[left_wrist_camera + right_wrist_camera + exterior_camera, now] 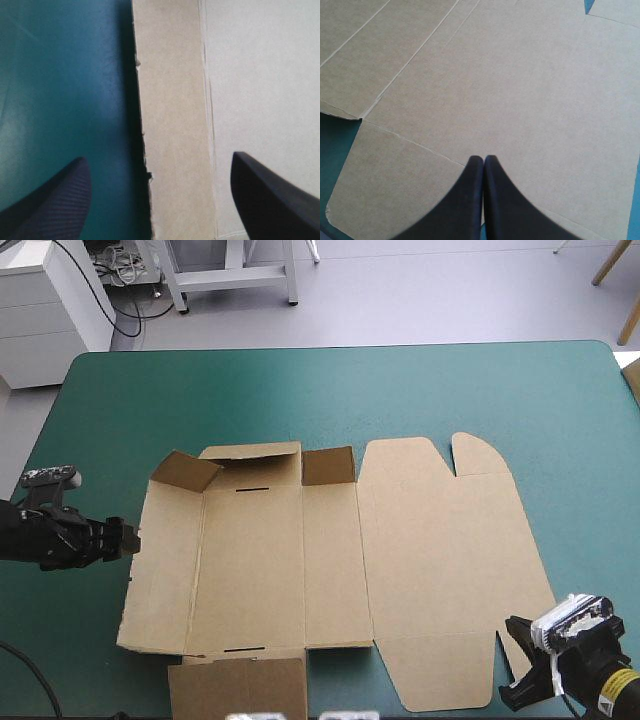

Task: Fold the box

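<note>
Teal-green cover (330,390) spreads over the whole table (90,370). The box (250,570) lies on it as a cut brown sheet, opened out across the middle and reaching down to the near edge. Most of it is flat: the wide right-hand panel (440,540) with its rounded tabs, the narrower panels left of it, and the near flap (240,688) by the table's near edge. Only along the far side do parts stand up a little. These are a small corner flap (185,470) at the far left, tilted inward, and the low far wall (250,453) beside it.

My left tool (158,156) is released, its black fingers (55,200) well apart. It sits about halfway along the box's left edge and straddles it, one finger over the bare cover and the other over the board. It holds nothing, and I cannot tell whether either finger touches the sheet. A dark shadow runs on the cover along the board's edge.

My right tool (483,158) is clenched, its fingertips met in one point with nothing between them. It is at the box's near right corner, pointing across the wide panel. Whether it rests on the board I cannot tell.
</note>
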You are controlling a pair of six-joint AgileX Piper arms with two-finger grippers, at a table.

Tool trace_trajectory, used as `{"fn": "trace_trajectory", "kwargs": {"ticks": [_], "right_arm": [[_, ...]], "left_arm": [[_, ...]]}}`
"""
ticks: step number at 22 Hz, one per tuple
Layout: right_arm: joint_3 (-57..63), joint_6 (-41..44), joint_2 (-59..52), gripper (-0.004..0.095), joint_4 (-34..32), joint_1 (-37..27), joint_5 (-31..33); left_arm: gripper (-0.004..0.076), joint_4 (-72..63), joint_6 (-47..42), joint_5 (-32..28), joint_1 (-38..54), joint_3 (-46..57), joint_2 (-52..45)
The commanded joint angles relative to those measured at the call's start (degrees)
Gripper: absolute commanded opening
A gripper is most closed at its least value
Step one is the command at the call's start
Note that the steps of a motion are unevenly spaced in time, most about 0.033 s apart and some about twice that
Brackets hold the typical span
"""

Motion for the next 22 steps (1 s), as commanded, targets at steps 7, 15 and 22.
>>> {"fn": "trace_trajectory", "kwargs": {"ticks": [7, 15, 22], "right_arm": [[-1.6, -0.3, 0.6, -0.0021, -0.7, -0.3, -3.7], [-1.6, -0.3, 0.6, -0.0021, -0.7, -0.3, -3.7], [-1.6, -0.3, 0.6, -0.0021, -0.7, -0.3, -3.7]], "left_arm": [[0.0549, -1.9, -1.5, 2.8, 0.2, -1.3, -0.7], [0.0549, -6.5, 1.4, 3.0, 0.2, 7.3, 7.6], [0.0547, -11.3, 3.2, 3.0, -2.5, 12.0, 10.1]]}}
